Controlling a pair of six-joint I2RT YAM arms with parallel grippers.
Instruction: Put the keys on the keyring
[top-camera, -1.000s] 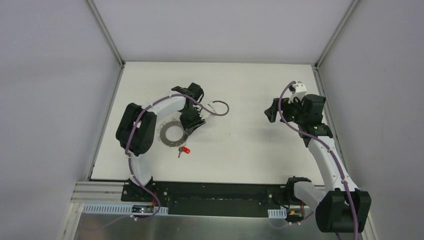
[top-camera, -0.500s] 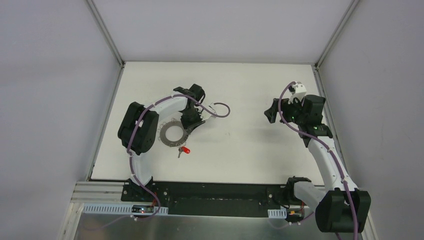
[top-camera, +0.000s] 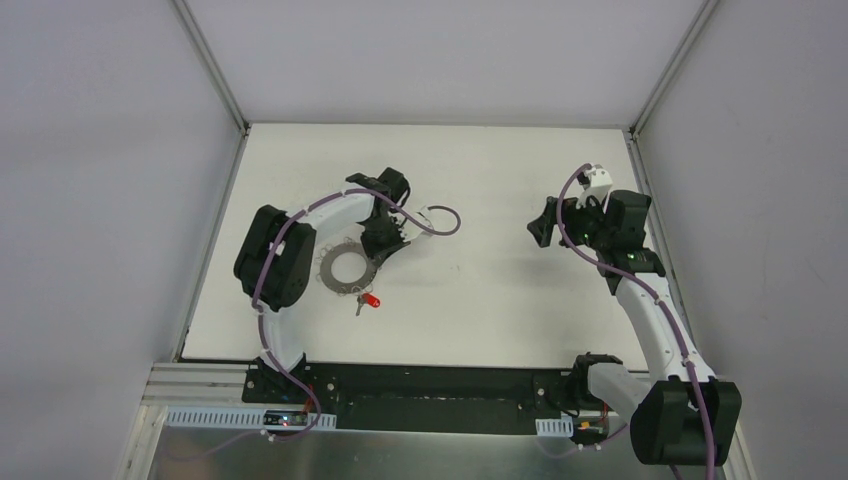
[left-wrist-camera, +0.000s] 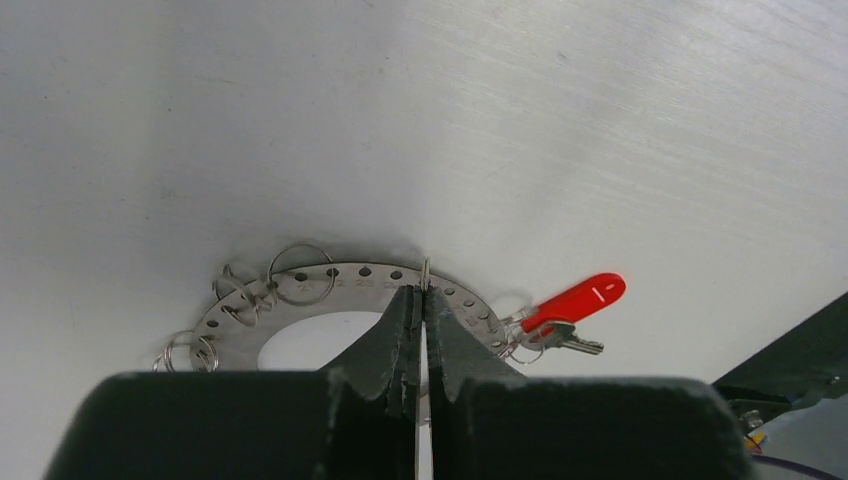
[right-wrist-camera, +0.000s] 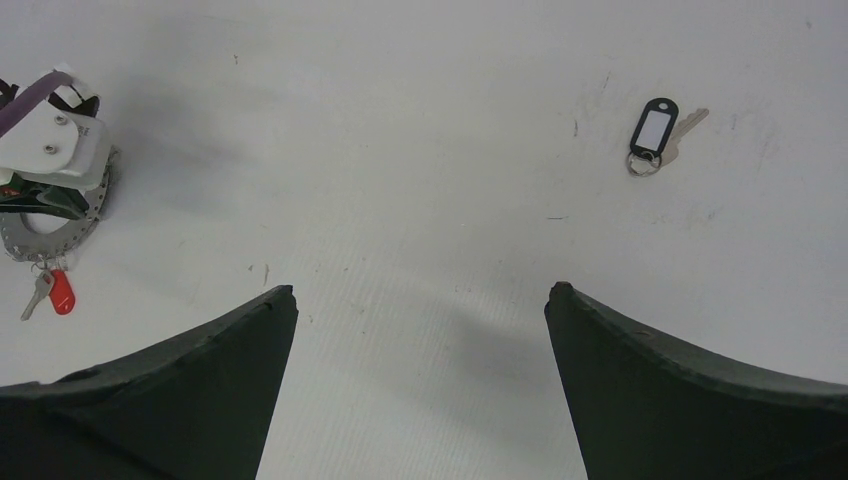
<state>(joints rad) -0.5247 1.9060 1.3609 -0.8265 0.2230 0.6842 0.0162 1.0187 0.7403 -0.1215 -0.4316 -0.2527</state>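
Left end effector (left-wrist-camera: 420, 292) is pinching the keyring (left-wrist-camera: 340, 285) at its rim. My right end effector (right-wrist-camera: 420, 290) is hovering spread, black-headed key (right-wrist-camera: 652, 130) lying ahead.

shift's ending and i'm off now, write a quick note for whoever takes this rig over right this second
left gripper: jaws shut on a wire loop at the keyring rim.
right gripper: jaws wide open, empty, above bare table.
red-headed key: at the keyring's rim, apparently hooked on by its small ring.
black-headed key: loose on the table, well apart from the keyring, ahead of the right gripper.
done: red-headed key, it seems.
left: pick up the black-headed key and hook it on.
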